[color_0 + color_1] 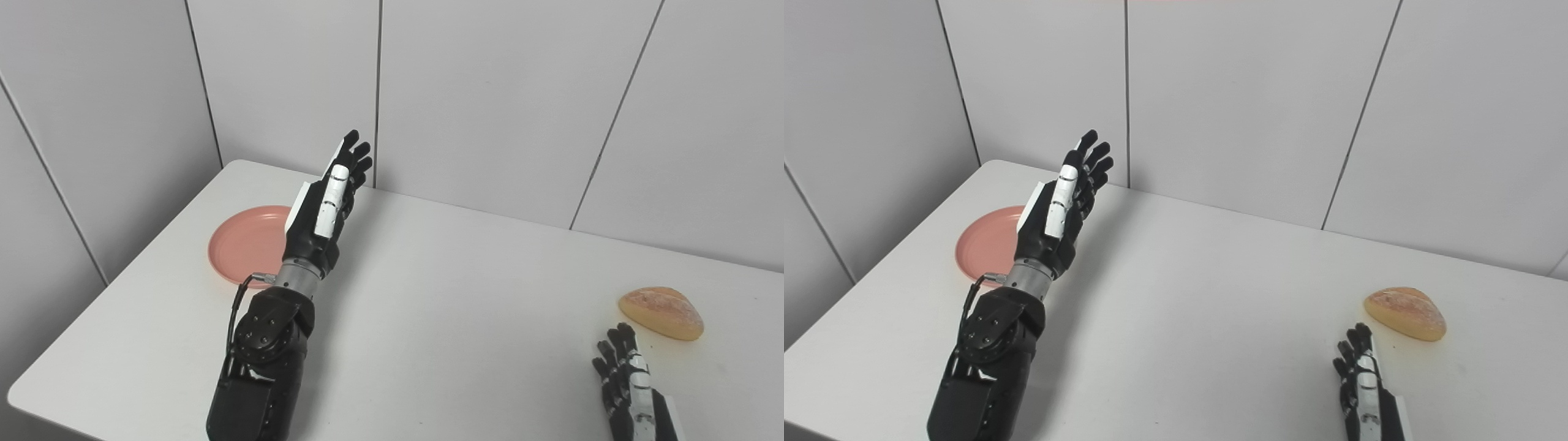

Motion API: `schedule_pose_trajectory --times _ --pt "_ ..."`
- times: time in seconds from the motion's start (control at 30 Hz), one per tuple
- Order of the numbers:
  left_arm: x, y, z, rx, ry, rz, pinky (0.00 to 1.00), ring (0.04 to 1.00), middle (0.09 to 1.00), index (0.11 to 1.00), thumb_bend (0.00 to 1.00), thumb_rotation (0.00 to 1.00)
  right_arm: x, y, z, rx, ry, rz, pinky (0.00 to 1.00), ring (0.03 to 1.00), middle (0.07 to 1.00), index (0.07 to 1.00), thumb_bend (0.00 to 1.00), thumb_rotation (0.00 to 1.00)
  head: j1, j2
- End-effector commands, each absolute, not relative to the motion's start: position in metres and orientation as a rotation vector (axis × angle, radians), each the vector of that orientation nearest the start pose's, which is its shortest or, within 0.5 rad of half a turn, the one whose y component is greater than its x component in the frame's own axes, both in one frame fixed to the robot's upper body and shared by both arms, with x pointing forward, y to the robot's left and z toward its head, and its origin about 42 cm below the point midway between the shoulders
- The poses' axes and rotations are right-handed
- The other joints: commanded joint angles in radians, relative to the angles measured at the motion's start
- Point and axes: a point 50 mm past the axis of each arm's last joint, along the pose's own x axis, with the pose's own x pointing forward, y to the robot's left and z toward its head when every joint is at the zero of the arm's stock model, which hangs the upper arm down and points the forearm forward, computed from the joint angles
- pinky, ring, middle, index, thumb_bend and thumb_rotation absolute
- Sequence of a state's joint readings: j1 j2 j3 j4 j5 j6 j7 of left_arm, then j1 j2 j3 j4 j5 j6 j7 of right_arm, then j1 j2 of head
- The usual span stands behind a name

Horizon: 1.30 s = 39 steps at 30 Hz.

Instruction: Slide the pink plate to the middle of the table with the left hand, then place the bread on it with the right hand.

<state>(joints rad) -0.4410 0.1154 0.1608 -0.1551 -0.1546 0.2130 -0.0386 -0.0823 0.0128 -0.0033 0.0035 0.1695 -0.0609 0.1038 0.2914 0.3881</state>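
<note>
Pink plate (245, 245) near far left corner of tabletop (429, 306), not yet slid. Left hand (321, 211) raised beside it, fingers extended, empty. Right hand (631, 383) open, empty, near bread (661, 312) at right edge. Risk: edge-on palm clips rim, tips plate or skids it sideways. Tabletop white, smooth; grey panelled walls (490, 92) behind.

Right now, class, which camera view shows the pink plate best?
The left eye view: more of the pink plate shows there, with only its right edge behind the raised left robot hand. In the right eye view the same robot hand and forearm cover more of the plate, leaving a narrower piece.
</note>
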Motion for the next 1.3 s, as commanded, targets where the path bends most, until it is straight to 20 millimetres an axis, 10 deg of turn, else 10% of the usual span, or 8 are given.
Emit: schedule_pose_trajectory --times 0.0,1.27 --pt "0.398 0.255 0.302 -0.063 -0.473 -0.025 0.98 0.954 0.960 0.956 0.54 1.00 0.306 -0.201 0.117 0.173 -0.159 0.117 1.00 0.997 1.000 1.000 0.30 1.00 0.002 0.000" --pt "0.442 0.415 0.305 -0.134 -0.343 0.207 0.93 0.917 0.914 0.894 0.49 1.00 0.308 -0.209 0.113 0.173 -0.148 0.132 1.00 1.000 1.000 1.000 0.27 1.00 0.052 -0.021"
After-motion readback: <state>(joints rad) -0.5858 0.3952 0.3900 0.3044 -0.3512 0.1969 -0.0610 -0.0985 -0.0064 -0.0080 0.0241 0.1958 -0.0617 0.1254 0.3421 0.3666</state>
